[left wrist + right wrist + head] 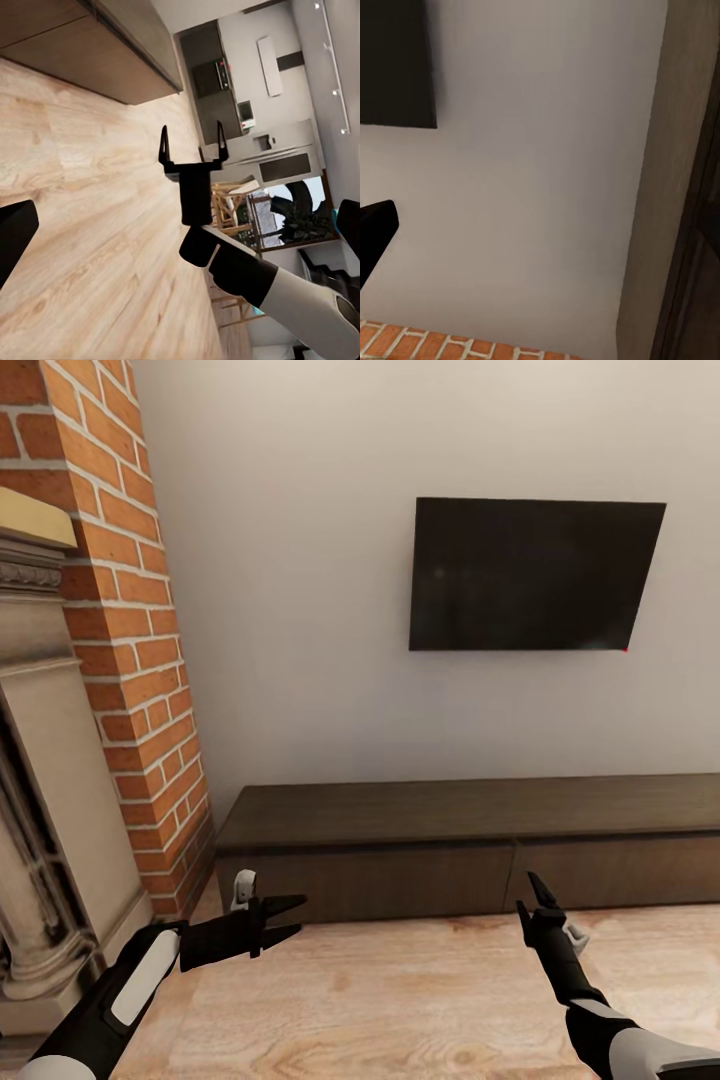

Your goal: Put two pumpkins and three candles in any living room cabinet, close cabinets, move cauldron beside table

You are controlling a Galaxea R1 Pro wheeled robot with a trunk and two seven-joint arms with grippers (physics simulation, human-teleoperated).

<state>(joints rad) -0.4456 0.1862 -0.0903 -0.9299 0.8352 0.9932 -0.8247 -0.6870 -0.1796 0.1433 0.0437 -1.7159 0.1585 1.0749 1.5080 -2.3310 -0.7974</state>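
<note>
The cabinet (480, 850) is seen shut; left gripper (290, 920) and right gripper (532, 905) are spread apart, nothing held. Storing is judged pending.

The head view looks forward and slightly down from standing height at the cabinet (470, 840), which sits at moderate range below a wall-mounted television (535, 575) and beside a brick chimney (130, 630). The left wrist view faces along the wood floor (90, 225) beside the cabinet (112, 52), taking in the right gripper (192, 142). The right wrist view faces the wall closely; it shares the television (394, 64) and the brick chimney (450, 346) with the head view.
</note>
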